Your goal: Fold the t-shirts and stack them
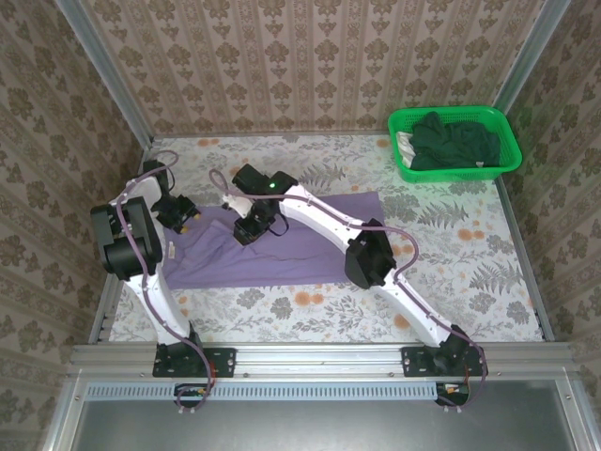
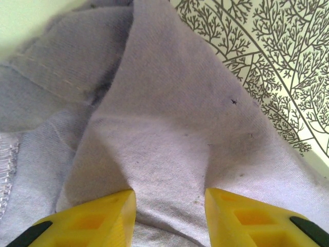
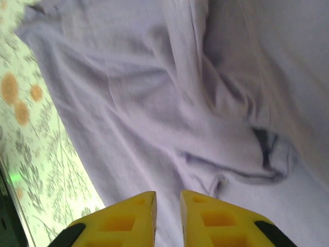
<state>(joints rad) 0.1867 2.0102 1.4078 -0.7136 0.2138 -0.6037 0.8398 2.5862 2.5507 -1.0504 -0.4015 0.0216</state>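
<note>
At centre-left of the overhead view, the lavender-purple cloth t-shirt lies spread on the floral table. The left gripper, fingers well apart, straddles a raised fold at its left end. The right gripper has fingers nearly meeting over the shirt, and they do not grip it.

1. The tabletop is covered in a pale cloth printed with grey fern fronds and small orange flowers.
2. A lavender t-shirt lies directly on it, left of centre. It is spread mostly flat with its long side running left to right, and it is rumpled into folds toward its left end.
3. A bright green plastic basket stands on the tabletop at the far right corner, well apart from the lavender t-shirt.
</note>
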